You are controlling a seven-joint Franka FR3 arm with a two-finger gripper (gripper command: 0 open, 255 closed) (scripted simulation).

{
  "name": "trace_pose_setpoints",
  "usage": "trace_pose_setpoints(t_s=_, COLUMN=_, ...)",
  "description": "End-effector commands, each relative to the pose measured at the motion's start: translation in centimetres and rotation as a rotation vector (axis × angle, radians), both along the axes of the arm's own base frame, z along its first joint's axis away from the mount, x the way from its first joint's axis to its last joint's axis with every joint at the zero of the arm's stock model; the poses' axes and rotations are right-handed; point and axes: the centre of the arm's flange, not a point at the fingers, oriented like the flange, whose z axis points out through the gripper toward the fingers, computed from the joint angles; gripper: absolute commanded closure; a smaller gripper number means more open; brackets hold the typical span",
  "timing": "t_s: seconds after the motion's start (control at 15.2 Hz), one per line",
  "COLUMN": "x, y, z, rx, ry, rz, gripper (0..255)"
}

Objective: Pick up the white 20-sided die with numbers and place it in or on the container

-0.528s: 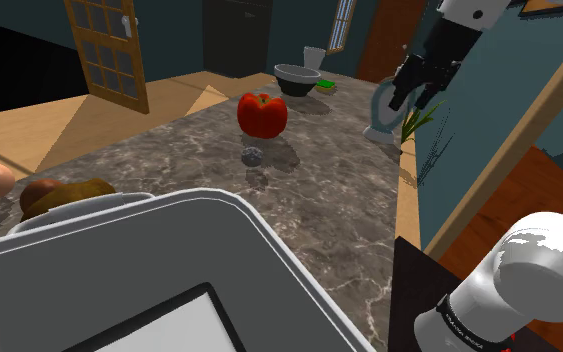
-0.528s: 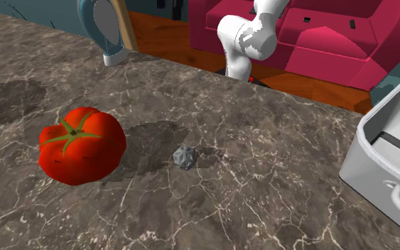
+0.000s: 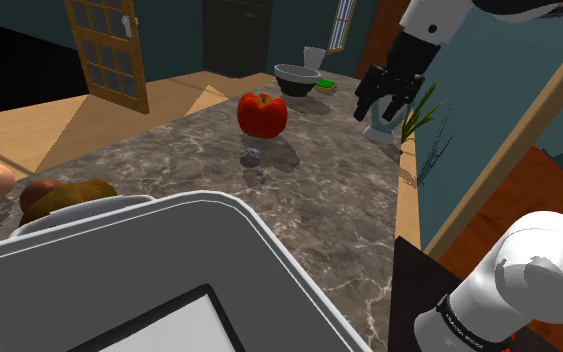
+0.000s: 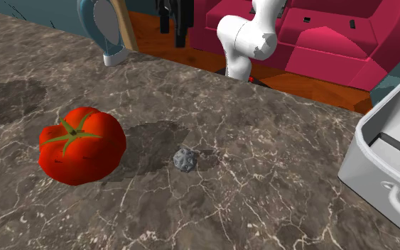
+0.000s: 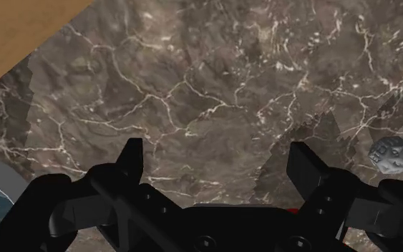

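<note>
die [image 5: 391, 154] — faceted in wrist view, grey speck from shoulder

Domestic interior: open-plan home. Marble-patterned countertop [image 3: 319, 190] carries tomato [image 3: 262, 115], with bowl [image 3: 296, 78] at far edge. Glazed wooden door [image 3: 107, 45], window [image 3: 342, 25], teal wall [image 3: 169, 32] and wood floor [image 3: 29, 125] lie behind. Crimson sofa [image 4: 333, 42] beyond countertop's edge: kitchen surface adjoining living area.
</note>
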Motion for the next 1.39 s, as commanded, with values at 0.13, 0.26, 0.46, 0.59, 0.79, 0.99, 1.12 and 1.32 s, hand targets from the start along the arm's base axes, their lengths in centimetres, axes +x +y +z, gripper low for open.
trace_pose_setpoints(t_s=0.13, x=2.6, y=3.9, z=-2.0, rx=0.034, ry=-0.003, rz=-0.017, gripper=0)
trace_pose_setpoints(t_s=0.26, x=3.9, y=5.8, z=-2.9, rx=0.051, ry=-0.004, rz=-0.024, gripper=0)
trace_pose_setpoints(t_s=0.46, x=5.7, y=8.7, z=-4.2, rx=0.075, ry=-0.006, rz=-0.035, gripper=0)
trace_pose_setpoints(t_s=0.59, x=7.0, y=10.6, z=-5.1, rx=0.091, ry=-0.007, rz=-0.043, gripper=0)
trace_pose_setpoints(t_s=0.79, x=9.0, y=13.5, z=-6.3, rx=0.116, ry=-0.009, rz=-0.054, gripper=0)
trace_pose_setpoints(t_s=0.99, x=10.9, y=16.4, z=-7.4, rx=0.14, ry=-0.01, rz=-0.065, gripper=0)
trace_pose_setpoints(t_s=1.12, x=12.3, y=18.3, z=-8.1, rx=0.157, ry=-0.011, rz=-0.073, gripper=0)
trace_pose_setpoints(t_s=1.32, x=12.6, y=18.7, z=-9.1, rx=0.158, ry=-0.011, rz=-0.073, gripper=0)
